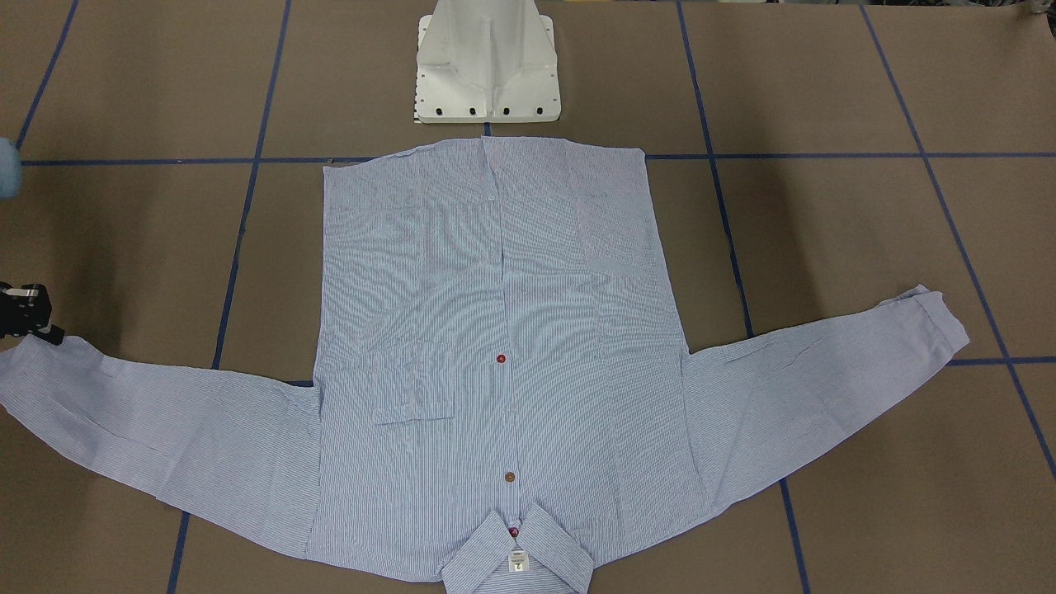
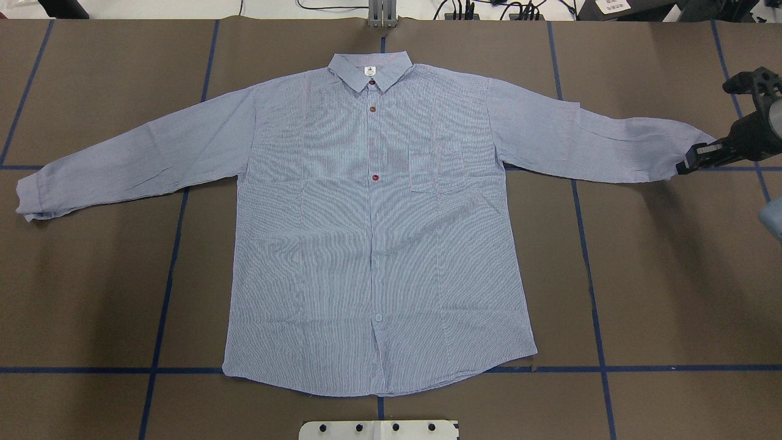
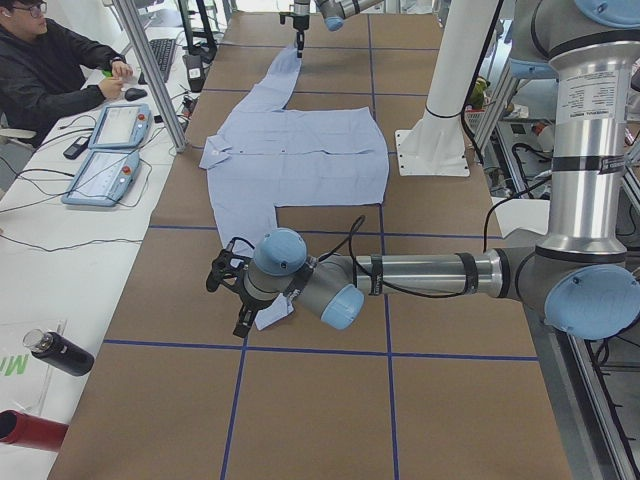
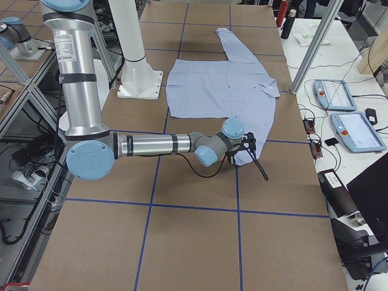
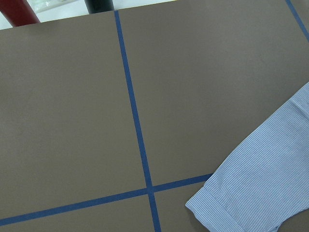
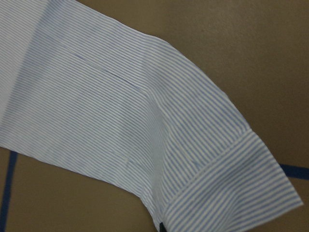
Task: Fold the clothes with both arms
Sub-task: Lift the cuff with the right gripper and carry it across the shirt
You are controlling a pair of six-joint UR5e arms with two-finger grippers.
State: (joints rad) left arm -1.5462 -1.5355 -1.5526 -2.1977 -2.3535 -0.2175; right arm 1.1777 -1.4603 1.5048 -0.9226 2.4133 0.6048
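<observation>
Nothing is folded yet, by my reckoning; every fold is left to make; the right gripper (image 2: 690, 161) sits low at the tip of the right cuff (image 6: 231, 188), touching it or just beside it; whether its jaws are clamped on the cloth or parted I cannot tell; the left gripper (image 3: 232, 292) hangs by the left cuff (image 5: 217, 208), and its state I cannot tell either; between them the shirt (image 2: 379, 244) lies flat on the bench (image 2: 672, 275), front up, sleeves spread wide, collar (image 2: 369, 70) on the far side from the robot.
</observation>
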